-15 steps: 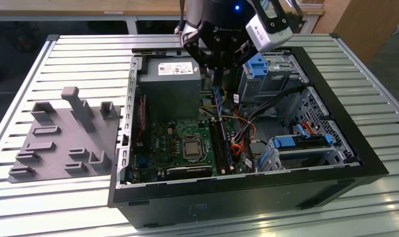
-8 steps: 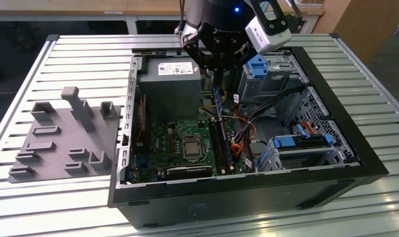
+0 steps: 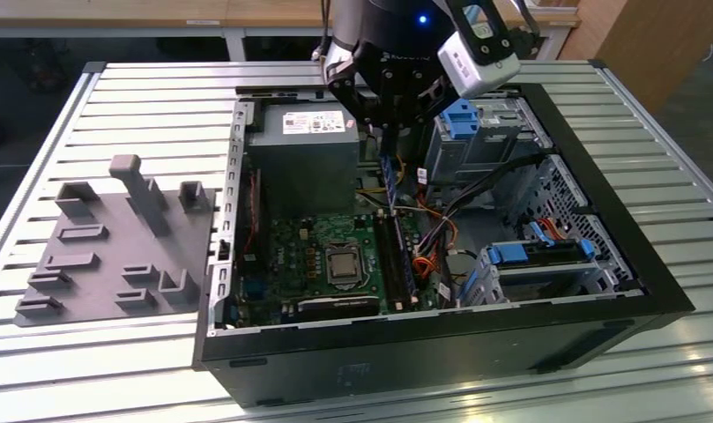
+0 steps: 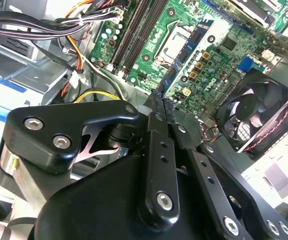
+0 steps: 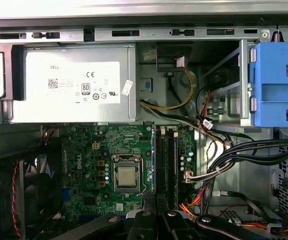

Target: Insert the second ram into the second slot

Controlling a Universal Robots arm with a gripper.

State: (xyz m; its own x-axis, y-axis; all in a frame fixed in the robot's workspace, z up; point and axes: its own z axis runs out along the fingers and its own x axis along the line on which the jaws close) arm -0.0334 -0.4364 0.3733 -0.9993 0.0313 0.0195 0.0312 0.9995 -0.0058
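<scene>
**Status:** insertion not done. The gripper (image 3: pixel 388 126) hangs over the open PC case (image 3: pixel 620 264); jaws clenched on the second ram (image 3: pixel 387 172), a thin blue stick held on edge below the fingertips. In the second wrist view the second ram (image 4: pixel 196 47) runs away from the gripper (image 4: pixel 160 100), dark chips on its face; in the first wrist view it reads edge-on as a blue line (image 5: pixel 154 160) ahead of the gripper (image 5: pixel 156 200), just beside the black ram slots (image 5: pixel 167 160).

**Judgement:** stick runs approx. along the slot direction but looks clear of the mobo (image 5: pixel 93 145), so not seated; engaging and pressing home are left. Which slot counts as second, and whether another stick already sits in one: cannot tell.

**Around the jaws:**
- beneath them, the mobo w/ CPU socket (image 5: pixel 126 175) close by the slots;
- beyond them, the PSU (image 5: pixel 73 82) against the case wall;
- on one side, cables (image 5: pixel 244 155) and a blue drive-bay latch (image 5: pixel 275 82);
- on the other side, a fan (image 5: pixel 33 185).

**Surface:** the case lies on its side on a ribbed metal table (image 3: pixel 121 88); a grey moulded fixture (image 3: pixel 109 256) sits well apart from the jaws, on the exterior view's left.

**Room:** pale wooden benches (image 3: pixel 121 13) stand past the table's far edge, behind the gripper.
</scene>
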